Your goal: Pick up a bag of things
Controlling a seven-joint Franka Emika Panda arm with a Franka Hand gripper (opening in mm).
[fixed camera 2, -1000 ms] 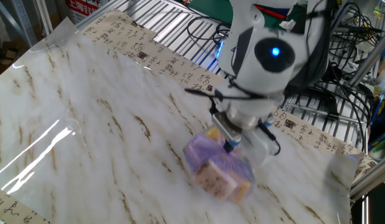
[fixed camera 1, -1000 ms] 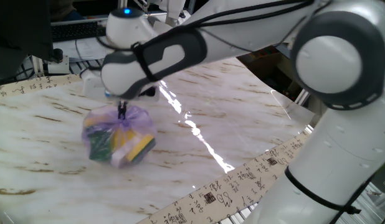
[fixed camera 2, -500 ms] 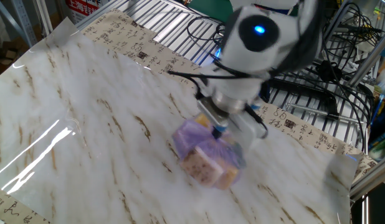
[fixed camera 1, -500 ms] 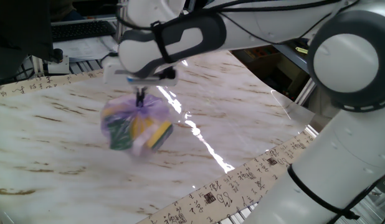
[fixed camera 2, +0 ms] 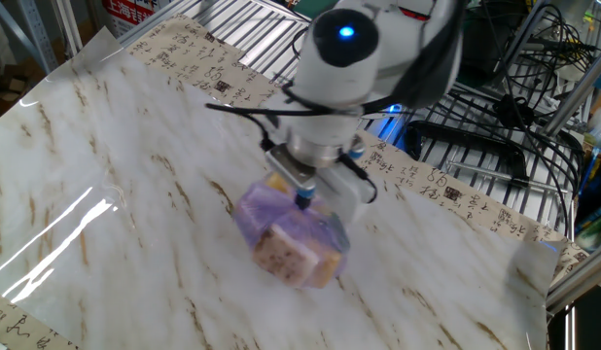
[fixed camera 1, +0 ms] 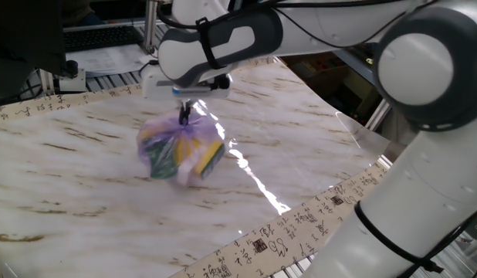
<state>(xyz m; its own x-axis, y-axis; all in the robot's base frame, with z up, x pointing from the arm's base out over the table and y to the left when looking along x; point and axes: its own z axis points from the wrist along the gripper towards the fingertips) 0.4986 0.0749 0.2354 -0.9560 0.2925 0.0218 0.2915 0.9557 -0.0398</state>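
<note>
The bag of things [fixed camera 1: 179, 150] is a lumpy translucent purple plastic bag holding yellow-green sponge blocks, a dark green item and a pale pink piece. It hangs blurred from my gripper [fixed camera 1: 184, 116], which is shut on the knot at its top. In the other fixed view the bag [fixed camera 2: 286, 236] hangs under the gripper [fixed camera 2: 302, 200] over the marble table [fixed camera 2: 135, 194]. Whether its underside touches the table I cannot tell.
The table [fixed camera 1: 300, 147] has a patterned paper strip [fixed camera 1: 285, 232] along its edges. A metal grille with cables [fixed camera 2: 495, 146] lies beyond the far edge. A keyboard [fixed camera 1: 99, 36] sits behind the table. My large white arm [fixed camera 1: 431, 93] spans the right side.
My gripper has moved with the bag across the table, to the right in one fixed view and to the left in the other, and the bag has swung with it.
</note>
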